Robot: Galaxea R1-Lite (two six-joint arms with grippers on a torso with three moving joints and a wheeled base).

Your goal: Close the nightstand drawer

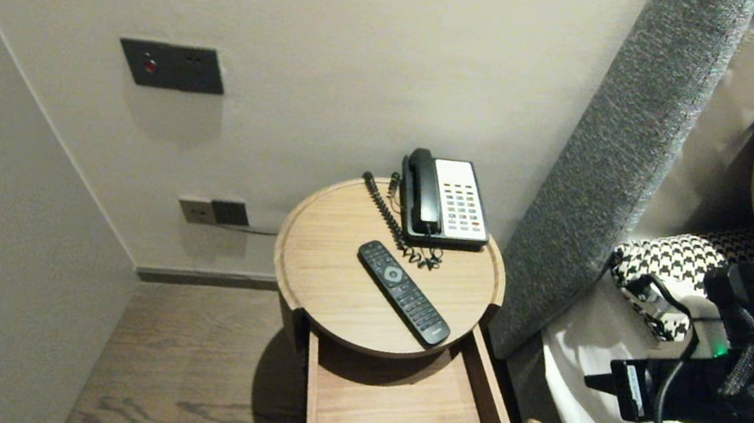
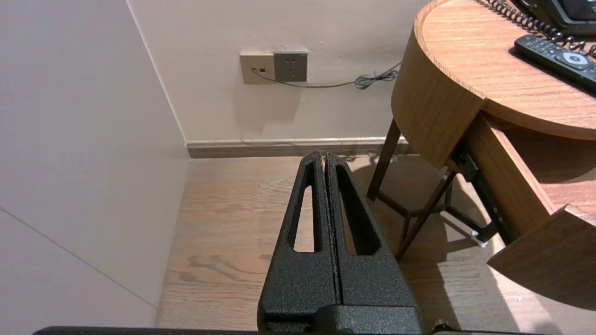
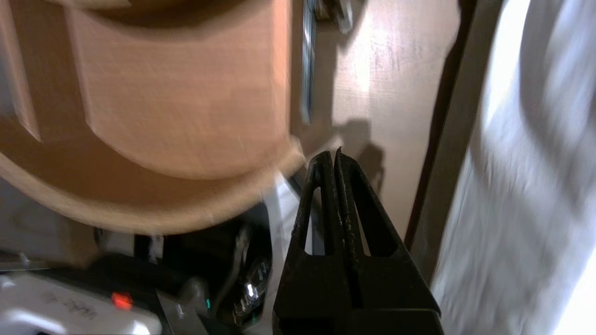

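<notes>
Grippers both closed on nothing: right gripper [image 3: 336, 156] just beside the curved front of the open drawer [image 3: 186, 116], left gripper [image 2: 324, 158] over the floor [image 2: 223, 223], well apart from it. A sideways swing would likely knock the drawer and jolt the remote [image 1: 403, 292] on the tabletop [image 1: 325, 270] beyond. Blur hides whether the right tips touch wood, and the drawer's near end is cut off in the head view.

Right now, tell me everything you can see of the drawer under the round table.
The drawer is light wood, pulled out from under the round tabletop, toward the robot. It has straight side walls, a floor and a curved front panel matching the table's round side. Only its wooden floor shows inside, shadowed at the back. A dark runner carries its side. The shut right claw is near the curved front; contact cannot be told.
</notes>
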